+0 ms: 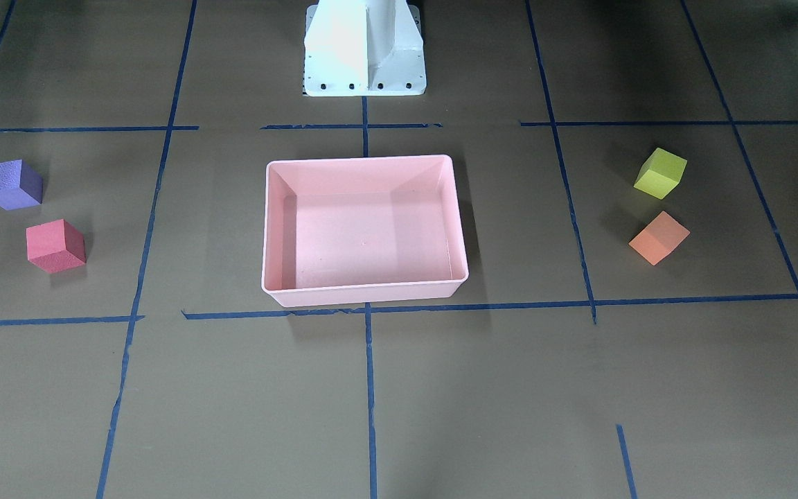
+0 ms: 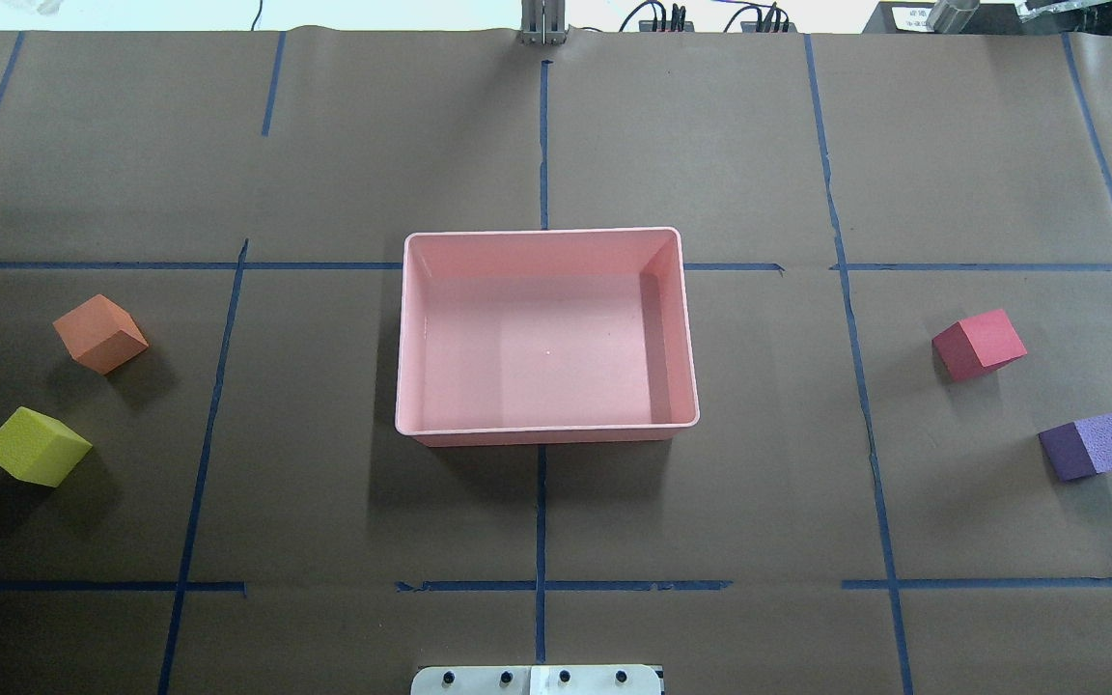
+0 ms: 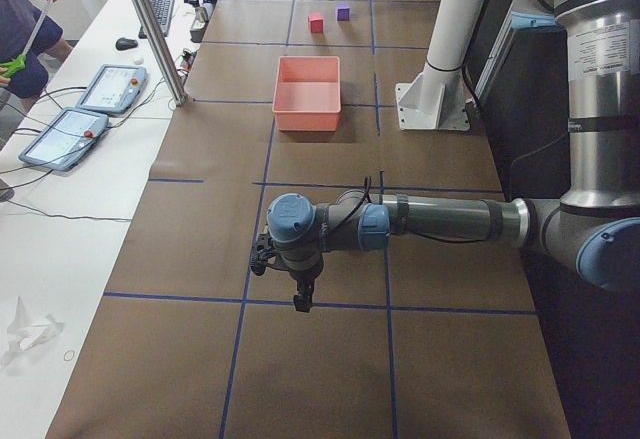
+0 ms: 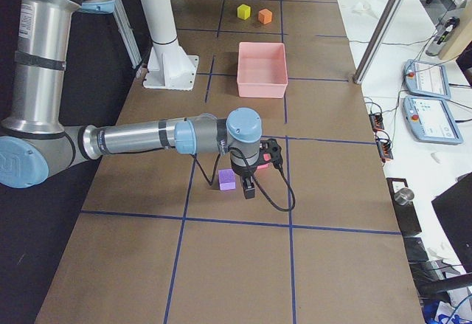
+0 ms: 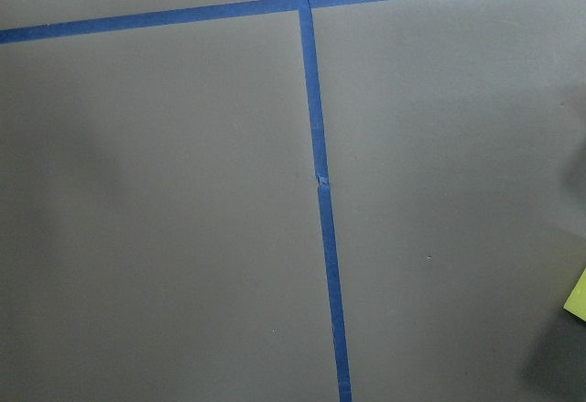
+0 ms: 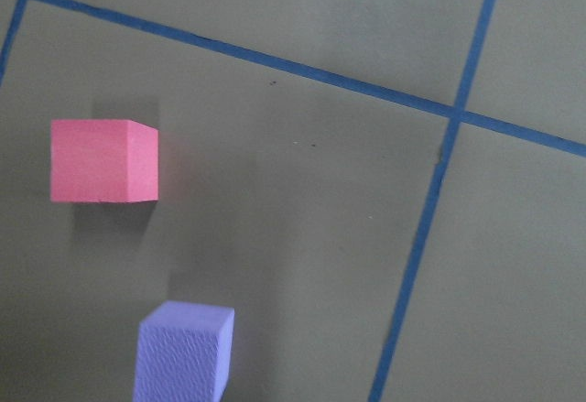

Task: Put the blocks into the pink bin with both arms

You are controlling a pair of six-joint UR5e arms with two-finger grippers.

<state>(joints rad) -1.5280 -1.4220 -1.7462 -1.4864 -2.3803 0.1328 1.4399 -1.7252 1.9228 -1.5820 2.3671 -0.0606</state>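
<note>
The pink bin (image 2: 546, 434) sits empty at the table's middle. On the robot's left lie the orange block (image 2: 100, 333) and the yellow-green block (image 2: 36, 446). On its right lie the red block (image 2: 979, 343) and the purple block (image 2: 1092, 446). My left gripper (image 3: 300, 304) shows only in the exterior left view, hanging above the table; I cannot tell if it is open. My right gripper (image 4: 248, 189) shows only in the exterior right view, just above and beside the purple block (image 4: 227, 179); I cannot tell its state. The right wrist view shows red (image 6: 103, 160) and purple (image 6: 183, 352).
The white pedestal (image 1: 364, 55) stands behind the bin on the robot's side. Blue tape lines (image 2: 541, 521) divide the brown table cover. A metal post (image 3: 150, 29) and operator tablets (image 3: 110, 89) stand along the far table edge.
</note>
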